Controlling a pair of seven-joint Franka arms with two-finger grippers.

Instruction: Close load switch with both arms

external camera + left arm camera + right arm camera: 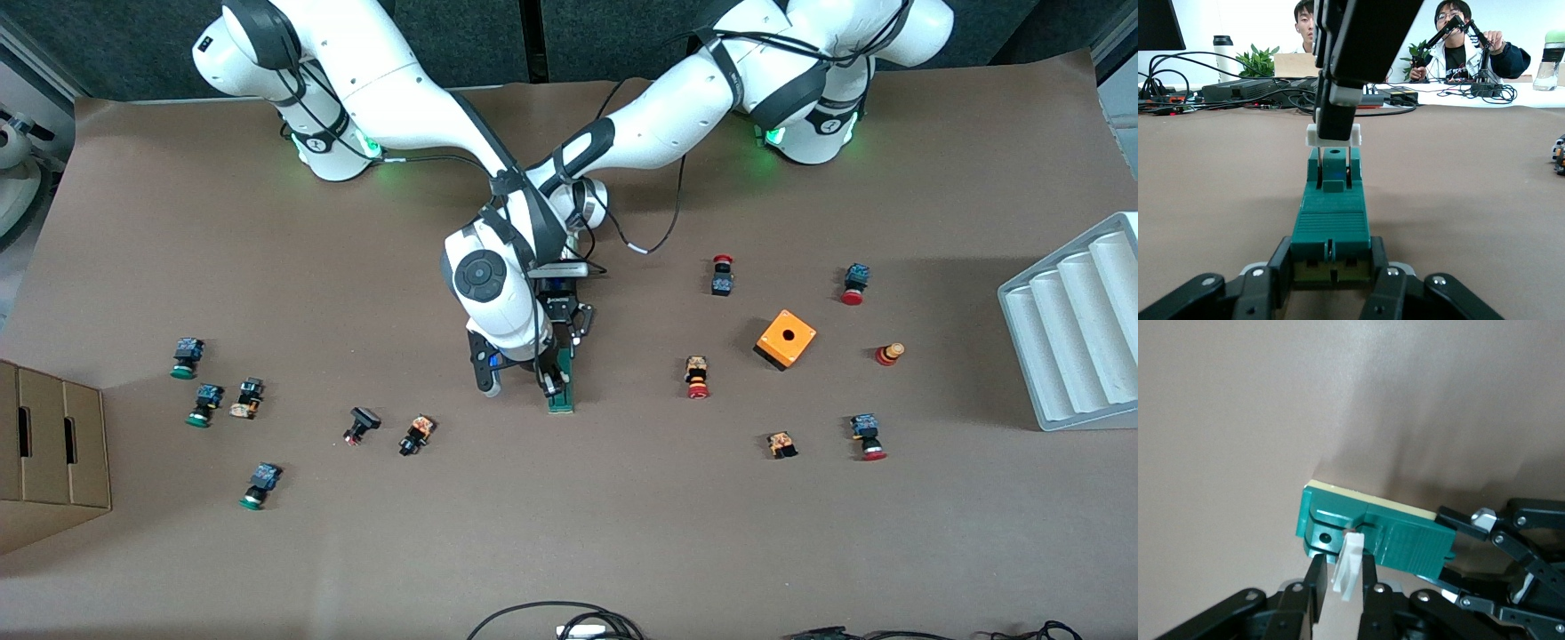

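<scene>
My left claw (1331, 283) clamps the load switch (561, 384) mid-worktop (569, 533); my right claw (1338, 587) reaches for its white tab (1348, 567). Rigid, light plastic: grip the body's sides, the tab's faces.

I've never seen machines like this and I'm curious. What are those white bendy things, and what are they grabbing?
They are two robot arms bolted to a brown table. One picture looks down from high up; the other two come from small cameras on the arms' wrists. Both arms meet at a long green load switch held above the table. The left gripper clamps one end. The right gripper reaches for the small white tab at its other end. Little push-buttons and an orange cube lie scattered around.
</scene>
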